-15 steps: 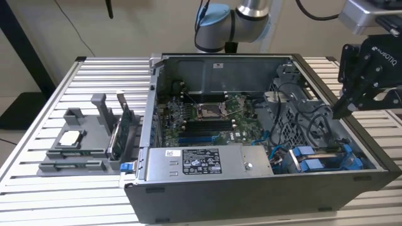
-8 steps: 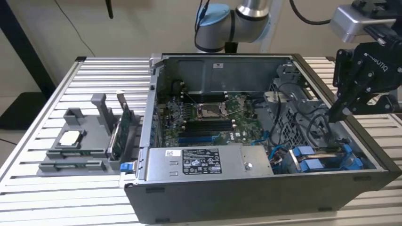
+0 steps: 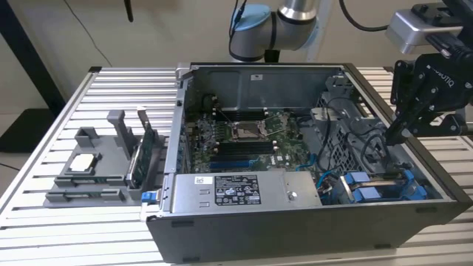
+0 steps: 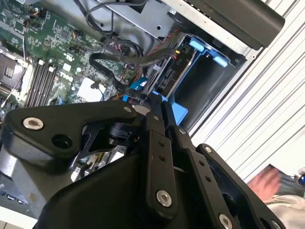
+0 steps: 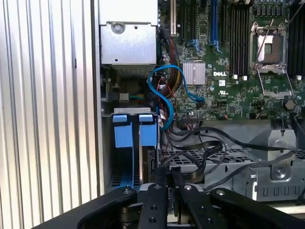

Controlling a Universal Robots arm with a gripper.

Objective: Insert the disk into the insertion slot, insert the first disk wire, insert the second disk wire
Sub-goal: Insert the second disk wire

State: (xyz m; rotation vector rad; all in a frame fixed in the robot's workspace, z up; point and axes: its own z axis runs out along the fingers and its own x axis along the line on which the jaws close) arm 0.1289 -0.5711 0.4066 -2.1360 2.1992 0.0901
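Observation:
The disk's bright blue carrier [image 3: 369, 192] sits in the insertion slot [image 3: 388, 183], in the open computer case's front corner at the exterior view's right. Both wrist views look down on the blue carrier [image 5: 128, 136] [image 4: 174, 109] with a dark connector end beside it. My black gripper [image 3: 394, 137] hangs just above that bay, fingers pointing down and pressed together. A flat black wire [image 4: 112, 64] curves across the board and ends at the fingertips [image 4: 155, 98], so the gripper [image 5: 170, 172] looks shut on the wire's end. More black wires [image 5: 200, 150] loop beside it.
Inside the case are the motherboard [image 3: 244, 136], a silver power supply [image 3: 236, 191] and a blue data cable [image 5: 164, 95]. A grey holder [image 3: 92, 166] with upright green cards [image 3: 144, 147] stands at the exterior view's left. A blurred hand [image 4: 267, 183] is beyond the case wall.

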